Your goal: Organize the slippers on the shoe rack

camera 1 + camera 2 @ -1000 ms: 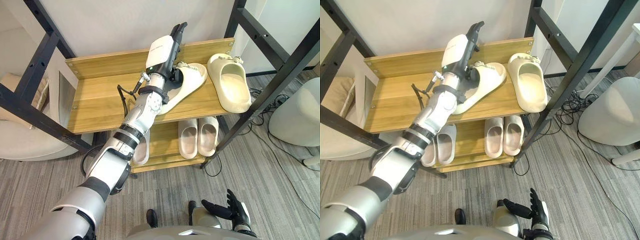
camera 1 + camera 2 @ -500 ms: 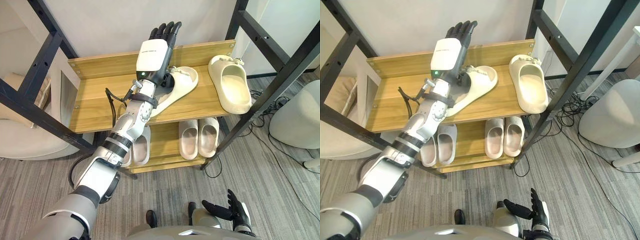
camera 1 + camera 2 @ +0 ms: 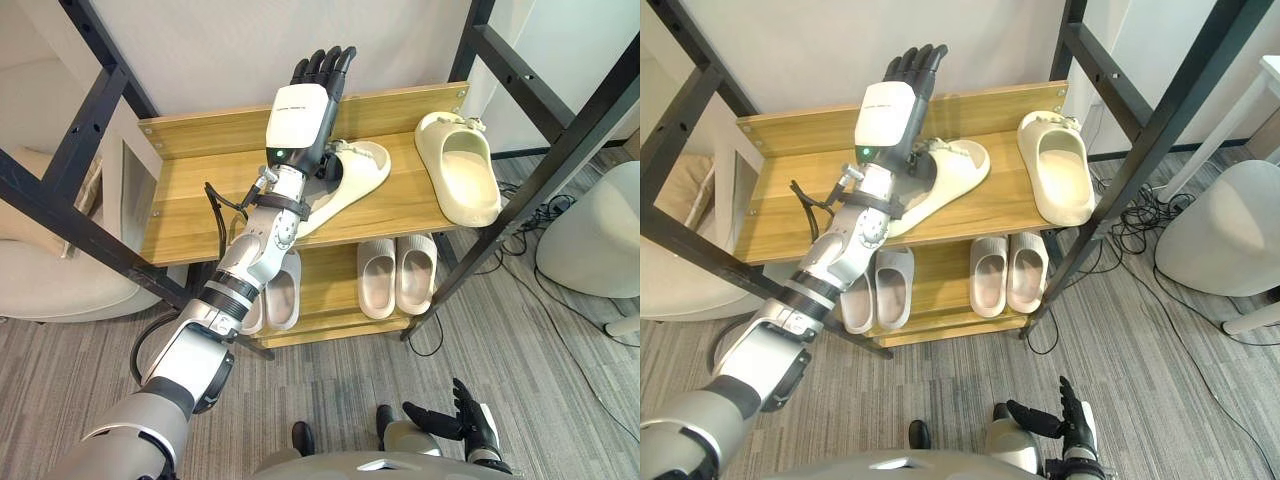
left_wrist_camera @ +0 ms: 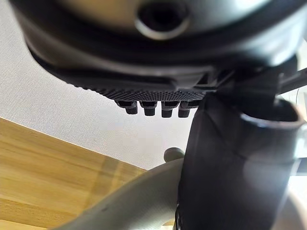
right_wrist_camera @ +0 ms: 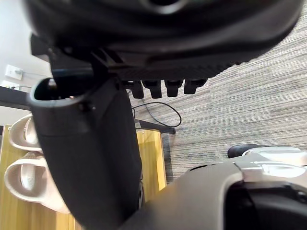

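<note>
On the top shelf (image 3: 190,200), your left hand (image 3: 298,118) was open, fingers straight, gripping nothing, over the slipper (image 3: 365,170); it lay diagonal, toe back-right, beside its straight mate (image 3: 460,175). Right hand (image 3: 465,420) hung low, relaxed.

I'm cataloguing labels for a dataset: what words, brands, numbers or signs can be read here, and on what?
None: no word, number or sign can be read.
The slanted cream foam slipper, the straight cream foam slipper, the pale pink slipper pair and the light wooden shoe rack look plain.
The left robot hand bears a green light, no print.
</note>
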Available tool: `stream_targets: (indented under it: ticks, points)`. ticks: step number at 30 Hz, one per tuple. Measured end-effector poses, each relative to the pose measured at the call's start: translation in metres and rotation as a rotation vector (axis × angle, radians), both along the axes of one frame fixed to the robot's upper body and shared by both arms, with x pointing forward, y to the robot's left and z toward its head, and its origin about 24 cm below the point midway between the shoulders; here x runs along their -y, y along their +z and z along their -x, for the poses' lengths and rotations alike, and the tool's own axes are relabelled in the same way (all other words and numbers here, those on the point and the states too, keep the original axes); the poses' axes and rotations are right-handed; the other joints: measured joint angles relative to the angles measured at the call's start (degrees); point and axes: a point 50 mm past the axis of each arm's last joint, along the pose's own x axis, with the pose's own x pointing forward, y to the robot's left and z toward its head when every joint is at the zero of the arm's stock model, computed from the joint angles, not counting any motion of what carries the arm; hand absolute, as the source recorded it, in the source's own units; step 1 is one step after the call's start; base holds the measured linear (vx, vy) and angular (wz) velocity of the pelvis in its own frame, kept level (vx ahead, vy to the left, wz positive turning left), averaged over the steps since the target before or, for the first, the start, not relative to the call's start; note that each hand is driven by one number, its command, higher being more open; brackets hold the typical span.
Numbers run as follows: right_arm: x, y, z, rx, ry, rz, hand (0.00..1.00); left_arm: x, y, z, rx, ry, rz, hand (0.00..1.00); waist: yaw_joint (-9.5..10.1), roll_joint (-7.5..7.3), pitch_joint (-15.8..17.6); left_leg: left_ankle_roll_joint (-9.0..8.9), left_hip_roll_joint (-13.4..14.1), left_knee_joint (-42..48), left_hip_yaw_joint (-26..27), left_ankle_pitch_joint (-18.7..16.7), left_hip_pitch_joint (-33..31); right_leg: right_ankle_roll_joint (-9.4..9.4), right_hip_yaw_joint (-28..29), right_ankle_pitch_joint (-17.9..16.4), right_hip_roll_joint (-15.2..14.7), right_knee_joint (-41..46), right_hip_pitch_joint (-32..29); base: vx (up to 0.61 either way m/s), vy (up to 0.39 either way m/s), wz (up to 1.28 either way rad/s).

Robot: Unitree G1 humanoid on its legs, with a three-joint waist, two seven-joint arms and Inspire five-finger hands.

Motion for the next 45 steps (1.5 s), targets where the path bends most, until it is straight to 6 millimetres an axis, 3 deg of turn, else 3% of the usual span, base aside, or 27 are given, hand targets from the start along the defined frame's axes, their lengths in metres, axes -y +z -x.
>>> stream_targets:
  ticks: [14,45]
  points:
    - [0.0,0.0,-0.001,-0.002,0.001,0.006,1.0,-0.008,0.0,0.0,0.032,0.019,-0.062,1.0,-0.25,0.19,0.1,-0.15,0.0,-0.1,0.7,-0.1,0.0,0.18,0.5,1.2,0.1,-1.8,0.4,0.0,0.004,-0.02]
    - [0.004,-0.003,-0.002,-0.021,0.012,0.03,1.0,-0.03,-0.011,0.02,0.113,0.059,0.031,1.0,-0.18,1.07,-0.1,-0.39,0.3,-0.1,-0.5,-0.2,0.4,0.14,-0.7,1.2,0.7,-2.9,1.9,0.0,0.001,0.01]
